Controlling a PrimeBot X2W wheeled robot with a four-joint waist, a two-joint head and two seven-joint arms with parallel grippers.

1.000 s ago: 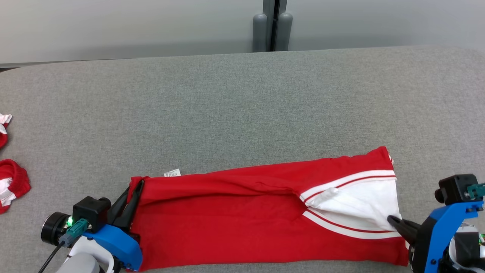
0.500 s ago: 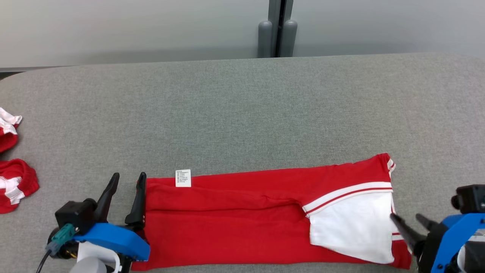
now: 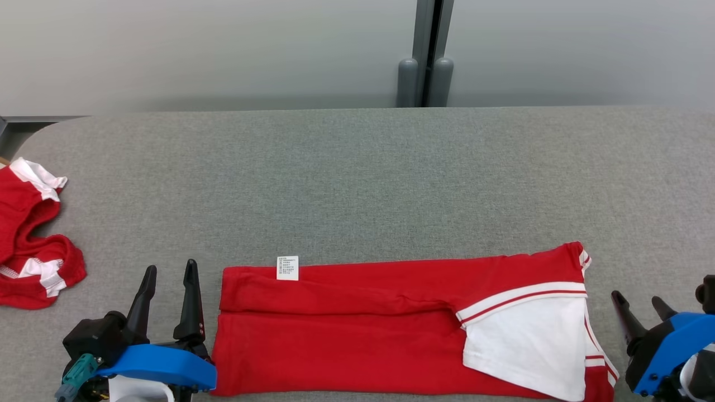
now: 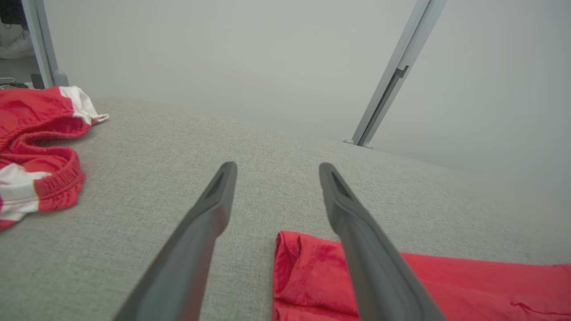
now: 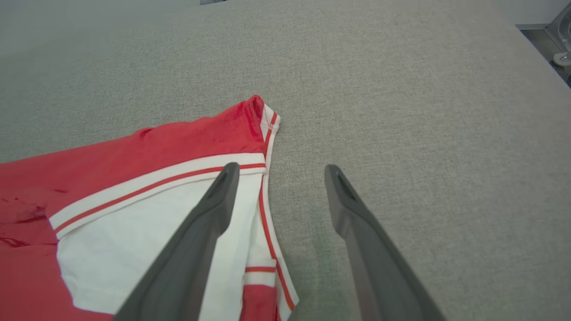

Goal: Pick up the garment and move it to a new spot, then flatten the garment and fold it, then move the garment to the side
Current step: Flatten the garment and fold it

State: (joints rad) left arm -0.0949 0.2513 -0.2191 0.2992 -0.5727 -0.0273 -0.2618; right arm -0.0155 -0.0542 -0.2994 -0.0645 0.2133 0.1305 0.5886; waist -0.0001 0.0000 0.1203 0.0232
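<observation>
Grey woven fabric: one desk [image 3: 357, 178], spanning the head view from edge to edge.

Item 1. Garment [image 3: 363, 340], count one. Red, folded into a long flat band on the desk at 6 o'clock, running from 7 to 5. One white panel [image 3: 525, 346] edged in red-and-white stripes lies on top at its 3 o'clock end. One lengthwise fold ridge crosses the red part.

Item 2. Second red-and-white garment [image 3: 28, 251], count one. Crumpled, at 9 o'clock on the desk edge, well apart from item 1.

Item 3. Grippers, count two.
- Left gripper [image 3: 170, 268], at 7 o'clock, just beside the garment's left end. Its two dark fingers [image 4: 205, 223] stand apart with nothing between them.
- Right gripper [image 3: 637, 298], at 4 o'clock, just beside the garment's right end. Its two fingers [image 5: 209, 209] are likewise spread and hold nothing.

Item 4. Grey rounded posts [image 3: 408, 81], count two. Side by side at 12 o'clock, behind the desk.

Item 5. White care label [image 3: 287, 268], count one. On the garment's far edge, at its 11 o'clock.
</observation>
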